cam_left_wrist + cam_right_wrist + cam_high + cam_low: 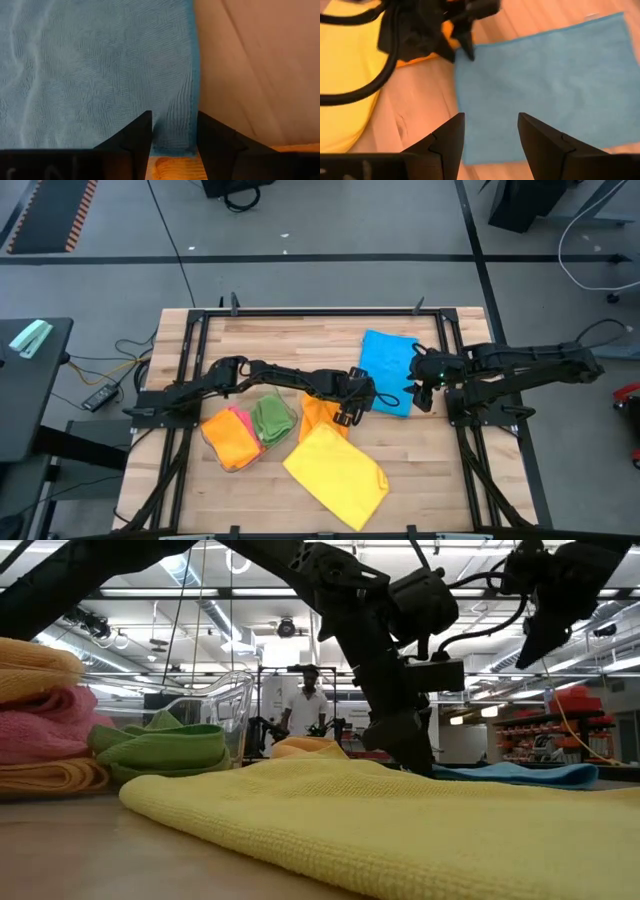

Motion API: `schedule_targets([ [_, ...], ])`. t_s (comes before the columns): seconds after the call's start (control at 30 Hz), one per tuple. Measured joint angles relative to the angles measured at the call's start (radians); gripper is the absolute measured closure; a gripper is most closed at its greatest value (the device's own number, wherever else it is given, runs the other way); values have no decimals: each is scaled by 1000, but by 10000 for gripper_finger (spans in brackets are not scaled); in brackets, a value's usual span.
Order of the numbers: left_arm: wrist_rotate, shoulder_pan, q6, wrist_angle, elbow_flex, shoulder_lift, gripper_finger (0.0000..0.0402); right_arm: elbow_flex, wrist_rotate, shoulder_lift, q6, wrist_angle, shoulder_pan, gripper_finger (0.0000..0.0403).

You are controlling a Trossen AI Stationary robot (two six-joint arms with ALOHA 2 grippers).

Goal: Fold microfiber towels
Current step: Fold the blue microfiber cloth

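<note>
The blue towel (391, 367) is lying flat on the table (440, 470). The left gripper (174, 131) is straddling its corner, fingers apart. The right gripper (491, 131) is hovering above, fingers spread. No writing is showing.

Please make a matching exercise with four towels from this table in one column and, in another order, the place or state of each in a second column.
Towels:
1. blue towel
2. yellow towel
3. green towel
4. pink towel

Places or states:
A. folded, between two orange towels in a stack
B. spread out, nearest the table's front edge
C. flat, with the left hand at its corner
D. folded, beside the stack

Pairs: 1-C, 2-B, 3-D, 4-A
</note>
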Motion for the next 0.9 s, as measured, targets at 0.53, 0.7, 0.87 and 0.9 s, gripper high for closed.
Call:
schedule_targets([
  [0.53,66,4,-35,-51,4,16,388,-269,230,160,68,424,344,210],
  [0.7,121,-7,-110,-121,0,-12,373,-269,329,288,59,447,459,210],
  [0.87,186,-10,-168,-171,8,-25,388,-269,400,428,58,481,541,210],
  [0.9,190,-10,-173,-175,8,-25,391,-269,407,456,58,510,550,210],
])
